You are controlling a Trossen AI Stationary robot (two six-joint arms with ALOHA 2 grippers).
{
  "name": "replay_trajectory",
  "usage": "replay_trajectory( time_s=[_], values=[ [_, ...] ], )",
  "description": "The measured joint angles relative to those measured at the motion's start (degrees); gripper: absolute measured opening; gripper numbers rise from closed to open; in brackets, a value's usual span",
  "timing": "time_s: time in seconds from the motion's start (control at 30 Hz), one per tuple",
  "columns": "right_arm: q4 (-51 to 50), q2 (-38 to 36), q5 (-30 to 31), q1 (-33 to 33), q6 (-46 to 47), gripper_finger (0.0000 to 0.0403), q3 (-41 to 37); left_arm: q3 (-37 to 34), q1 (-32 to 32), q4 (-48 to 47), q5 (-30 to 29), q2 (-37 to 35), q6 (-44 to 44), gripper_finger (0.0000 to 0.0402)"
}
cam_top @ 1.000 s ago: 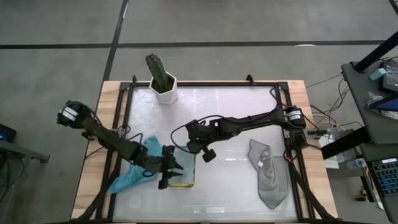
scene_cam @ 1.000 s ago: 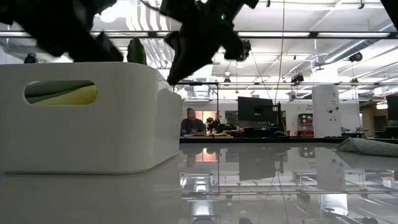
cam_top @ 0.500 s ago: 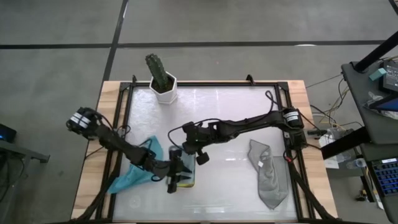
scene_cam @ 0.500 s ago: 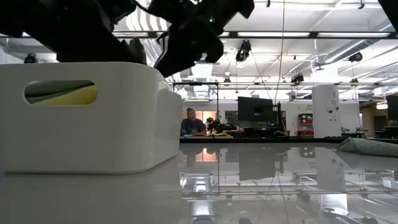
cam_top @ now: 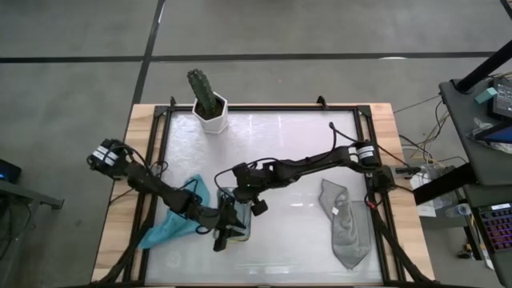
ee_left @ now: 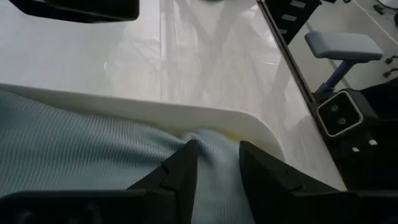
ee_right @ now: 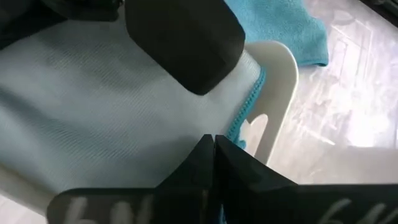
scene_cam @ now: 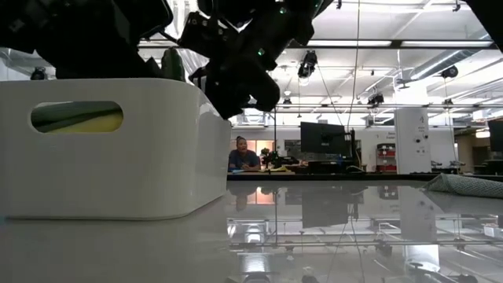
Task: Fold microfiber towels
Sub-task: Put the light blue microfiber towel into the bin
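Surface: glossy white table top (cam_top: 296, 152) in a black frame on a wooden base; an open workshop with monitors and one seated person (scene_cam: 244, 155) lies beyond.
Writing: none readable.
Container: one white rectangular plastic tray (scene_cam: 157, 157) with a slot handle; it holds a pale light blue ribbed microfiber towel (ee_left: 81, 155) on top, and a yellow towel (scene_cam: 98, 120) shows through the slot.
Towels outside tray: two; one teal towel (cam_top: 172, 220) just beside the tray, one grey towel (cam_top: 346, 224) well apart.
Left gripper (ee_left: 214, 158): over the tray, fingers partly apart, tips pressed on the light blue towel.
Right gripper (ee_right: 212, 149): fingers closed together, above the same towel.
Other: one potted cactus (cam_top: 210, 100).
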Motion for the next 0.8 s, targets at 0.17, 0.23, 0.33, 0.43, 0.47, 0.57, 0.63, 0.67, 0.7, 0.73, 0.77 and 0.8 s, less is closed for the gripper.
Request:
replay_trajectory(
  time_s=[0.17, 0.23, 0.33, 0.43, 0.47, 0.57, 0.63, 0.67, 0.7, 0.73, 0.77, 0.8],
  values=[
    [-0.8, -3.3, 0.1, 0.0, -1.1, 0.0008, 0.3, 0.0, -0.1, -3.4, 2.3, -5.7, 1.2, 0.0104],
    [-1.7, -5.1, 0.0, 0.0, -1.3, 0.0008, 0.4, 0.0, -0.1, -5.8, 2.4, -8.9, 2.4, 0.0104],
    [-4.1, -7.5, 0.0, 0.0, -1.3, 0.0008, 0.4, 0.0, -0.1, -12.2, 0.8, -13.3, 4.4, 0.0104],
    [-6.4, -9.0, 0.0, 0.0, -0.8, 0.0008, 0.4, 0.0, -0.1, -18.6, -6.6, -16.7, 7.2, 0.0104],
    [-7.0, -9.3, 0.0, 0.0, -0.5, 0.0008, 0.4, -0.1, 0.1, -19.8, -9.9, -17.4, 8.4, 0.0104],
    [-8.6, -9.4, 0.0, 0.1, 0.5, 0.0008, 0.4, -1.1, 1.8, -20.8, -15.5, -18.4, 12.4, 0.0104],
    [-10.1, -9.1, 0.0, 0.3, 0.4, 0.0008, 0.4, -1.5, 3.9, -20.7, -16.1, -18.2, 13.5, 0.0104],
    [-10.4, -9.0, -0.1, 0.3, 0.4, 0.0008, 0.3, -1.6, 5.1, -20.6, -16.3, -17.8, 13.5, 0.0104],
    [-10.5, -9.0, -0.1, 0.4, 0.4, 0.0008, 0.0, -1.6, 6.3, -20.1, -16.3, -17.1, 13.5, 0.0104],
    [-10.6, -9.0, -0.2, 0.4, 0.4, 0.0008, -0.3, -1.6, 7.3, -19.6, -16.3, -16.3, 13.6, 0.0104],
    [-10.6, -9.0, -0.4, 0.4, 0.3, 0.0008, -0.5, -1.8, 8.2, -19.5, -16.2, -15.4, 13.6, 0.0104],
    [-10.6, -9.0, -0.5, 0.4, 0.3, 0.0008, -0.8, -1.9, 8.9, -19.3, -15.8, -14.4, 13.7, 0.0104]
  ],
)
